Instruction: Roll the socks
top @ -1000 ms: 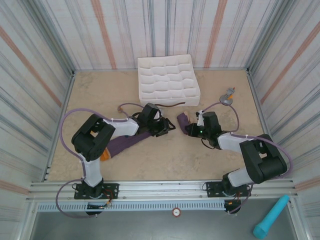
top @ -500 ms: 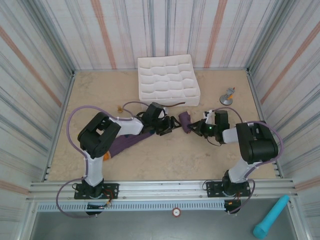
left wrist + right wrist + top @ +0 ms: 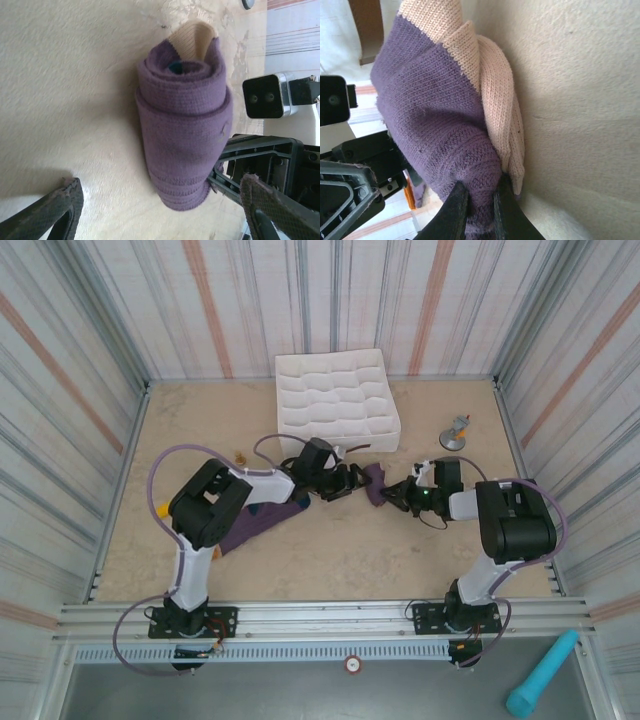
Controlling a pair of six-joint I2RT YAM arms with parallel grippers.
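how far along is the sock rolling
The toe end is already wound into a tight roll. The right gripper pinches that roll while the left gripper stands open beside it. The long purple tail by the left arm lies flat, not yet rolled.

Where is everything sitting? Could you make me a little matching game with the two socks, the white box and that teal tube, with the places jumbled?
Things:
1. rolled sock
2. flat sock
3. white box
4. teal tube

Places:
A. off the table, beyond its near right corner
B. middle of the table
C. partly under the left arm
D. far edge of the table

Pairs: 1-B, 2-C, 3-D, 4-A
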